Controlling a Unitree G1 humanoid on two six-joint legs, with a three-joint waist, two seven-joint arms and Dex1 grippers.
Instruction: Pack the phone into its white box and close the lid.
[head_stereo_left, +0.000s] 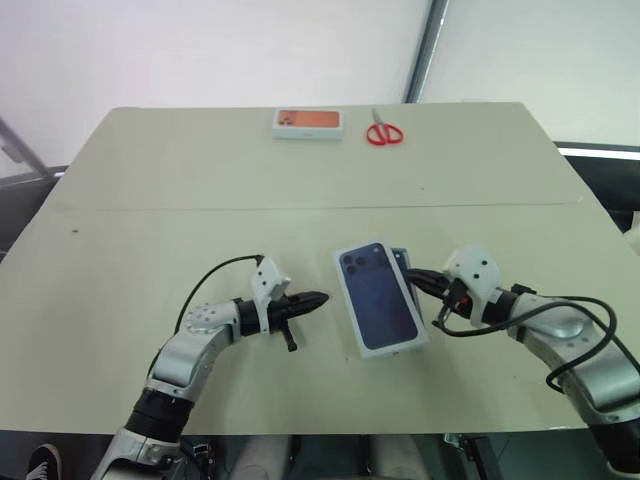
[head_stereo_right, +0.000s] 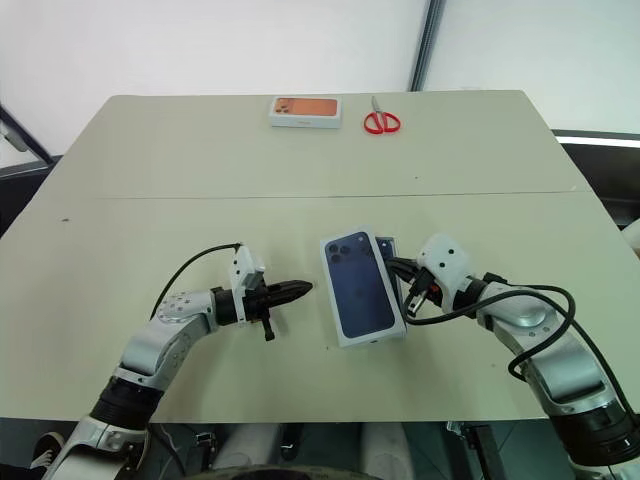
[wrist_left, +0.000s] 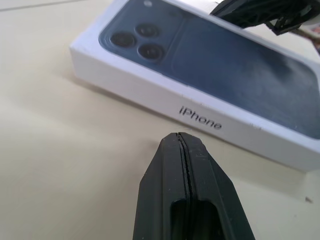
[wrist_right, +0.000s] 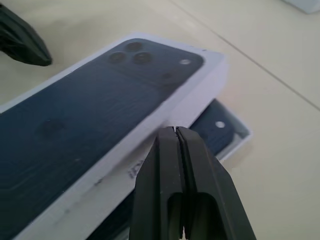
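The lid (head_stereo_left: 378, 297), white with a dark phone picture on top, lies askew over the white box (wrist_right: 241, 141) near the table's front edge. The box's far right corner sticks out from under it. In that corner a dark blue strip of the phone (wrist_right: 215, 131) shows inside the box. My left gripper (head_stereo_left: 322, 297) is shut and empty, pointing at the lid's left side a short way off. My right gripper (head_stereo_left: 412, 274) is shut with nothing in it. Its tip is close against the lid's right side, above the exposed corner of the box.
A white box with an orange picture (head_stereo_left: 308, 123) and red scissors (head_stereo_left: 383, 133) lie at the table's far edge. A seam crosses the beige table (head_stereo_left: 150, 200) between them and the lid.
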